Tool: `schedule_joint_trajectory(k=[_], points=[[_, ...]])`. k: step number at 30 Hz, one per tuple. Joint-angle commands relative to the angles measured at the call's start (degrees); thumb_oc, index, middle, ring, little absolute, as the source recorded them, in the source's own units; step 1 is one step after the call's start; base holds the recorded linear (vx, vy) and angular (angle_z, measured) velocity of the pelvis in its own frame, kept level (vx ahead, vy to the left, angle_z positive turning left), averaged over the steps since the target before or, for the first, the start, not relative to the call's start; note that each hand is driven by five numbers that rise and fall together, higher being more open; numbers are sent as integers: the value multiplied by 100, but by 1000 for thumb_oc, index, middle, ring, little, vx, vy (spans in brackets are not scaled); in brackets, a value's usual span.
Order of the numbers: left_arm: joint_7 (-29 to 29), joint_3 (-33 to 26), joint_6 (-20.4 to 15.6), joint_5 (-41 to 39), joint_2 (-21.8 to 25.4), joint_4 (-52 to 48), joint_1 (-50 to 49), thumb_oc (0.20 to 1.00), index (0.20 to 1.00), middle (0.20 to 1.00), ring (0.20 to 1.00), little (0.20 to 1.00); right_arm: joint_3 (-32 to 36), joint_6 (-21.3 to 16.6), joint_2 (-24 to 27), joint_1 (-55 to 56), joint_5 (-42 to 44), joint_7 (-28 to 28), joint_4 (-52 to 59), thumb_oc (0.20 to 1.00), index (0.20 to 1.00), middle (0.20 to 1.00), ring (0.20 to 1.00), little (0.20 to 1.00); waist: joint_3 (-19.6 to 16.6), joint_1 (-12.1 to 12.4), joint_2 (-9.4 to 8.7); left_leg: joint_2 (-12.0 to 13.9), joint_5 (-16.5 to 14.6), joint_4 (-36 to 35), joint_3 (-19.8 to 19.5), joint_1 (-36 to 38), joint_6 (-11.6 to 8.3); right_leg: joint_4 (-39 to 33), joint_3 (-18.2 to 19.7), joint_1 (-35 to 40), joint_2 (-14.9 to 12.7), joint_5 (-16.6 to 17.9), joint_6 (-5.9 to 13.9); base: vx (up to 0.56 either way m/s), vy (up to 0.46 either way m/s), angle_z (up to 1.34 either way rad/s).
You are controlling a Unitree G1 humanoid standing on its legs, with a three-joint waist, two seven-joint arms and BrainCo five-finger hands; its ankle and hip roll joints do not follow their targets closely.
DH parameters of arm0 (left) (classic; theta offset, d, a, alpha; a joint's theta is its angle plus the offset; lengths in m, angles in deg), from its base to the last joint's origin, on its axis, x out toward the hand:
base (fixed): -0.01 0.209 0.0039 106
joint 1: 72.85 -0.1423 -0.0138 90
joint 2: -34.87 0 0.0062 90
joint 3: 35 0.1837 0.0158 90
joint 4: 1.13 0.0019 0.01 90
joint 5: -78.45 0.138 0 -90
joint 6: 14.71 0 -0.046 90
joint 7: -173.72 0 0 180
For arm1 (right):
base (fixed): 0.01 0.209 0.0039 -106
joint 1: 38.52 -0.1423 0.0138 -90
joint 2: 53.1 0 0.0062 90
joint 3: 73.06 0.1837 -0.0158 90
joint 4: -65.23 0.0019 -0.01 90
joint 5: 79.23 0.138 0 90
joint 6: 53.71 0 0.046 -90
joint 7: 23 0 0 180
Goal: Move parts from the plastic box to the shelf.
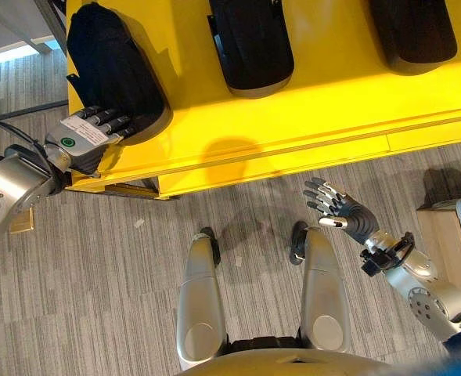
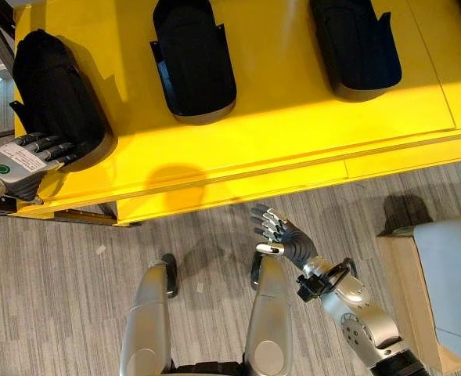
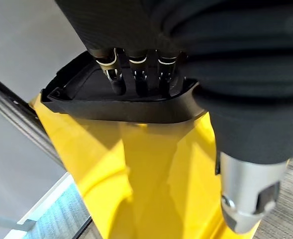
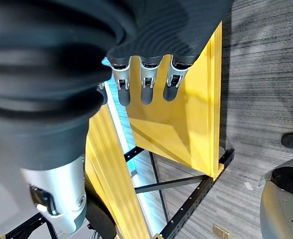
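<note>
At least four black parts sit on the yellow shelf (image 1: 308, 117): a left part (image 1: 113, 66), a middle part (image 1: 250, 43), a right part (image 1: 414, 31) and one cut off at the right edge, well apart in a row. Our left hand (image 1: 97, 129) lies on the near end of the left part, fingers straight and resting on it, thumb not seen curling round; we read it as released, setting or nudging the part home. Our right hand (image 1: 332, 205) hangs loose over the floor, fingers relaxed, holding nothing.

To finish well, we judge the part should go deeper: it sits near the shelf's left corner and front edge. Push flat, then lift the fingers straight off.

The left wrist view shows what the eyes miss: fingertips (image 3: 117, 85) inside the part's hollow rim. The right eye view shows a pale box (image 2: 453, 274) at our right.
</note>
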Motion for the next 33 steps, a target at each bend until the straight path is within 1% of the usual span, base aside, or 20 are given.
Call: schedule_joint_trajectory(k=[1, 10, 16, 21, 29, 33], points=[[110, -333, -20, 111, 283, -259, -638, 1000, 1000, 1000, 1000, 1000, 172, -161, 51, 236, -4, -108, 318, 1000, 1000, 1000, 1000, 1000, -406, 14, -33, 114, 516, -478, 216, -94, 222, -645, 362, 259, -187, 394, 378, 0, 0, 0], [113, -963, 66, 165, 87, -257, -1221, 1000, 1000, 1000, 1000, 1000, 255, -112, 0, 243, -45, -93, 356, 1000, 1000, 1000, 1000, 1000, -422, 39, 4, 95, 503, -477, 225, -61, 228, -626, 375, 268, -178, 367, 366, 0, 0, 0], [97, -1368, 154, 193, 84, -108, -1573, 1000, 1000, 1000, 1000, 1000, 261, -81, -36, 203, -89, -84, 332, 1000, 1000, 1000, 1000, 1000, -417, 61, 50, 87, 510, -496, 218, -27, 233, -627, 363, 307, -188, 357, 363, 0, 0, 0], [69, -1555, 222, 188, 88, 21, -1680, 1000, 1000, 1000, 1000, 1000, 234, -60, -60, 159, -90, -87, 317, 1000, 1000, 1000, 1000, 1000, -422, 66, 74, 85, 514, -499, 215, -18, 231, -621, 362, 327, -182, 342, 361, 0, 0, 0], [-225, -2013, 466, 162, -20, 344, -1684, 1000, 1000, 1000, 1000, 1000, 230, -73, -144, 111, -127, -51, 220, 1000, 1000, 1000, 1000, 1000, -443, 83, 111, 66, 530, -519, 218, 12, 233, -633, 356, 364, -187, 347, 352, 0, 0, 0], [-561, -2473, 656, 11, -115, 563, -1602, 1000, 1000, 1000, 1000, 1000, 283, -89, -224, 149, -152, -33, 170, 1000, 1000, 1000, 1000, 1000, -471, 102, 119, 66, 537, -538, 224, 23, 240, -635, 369, 356, -187, 357, 358, 0, 0, 0]])
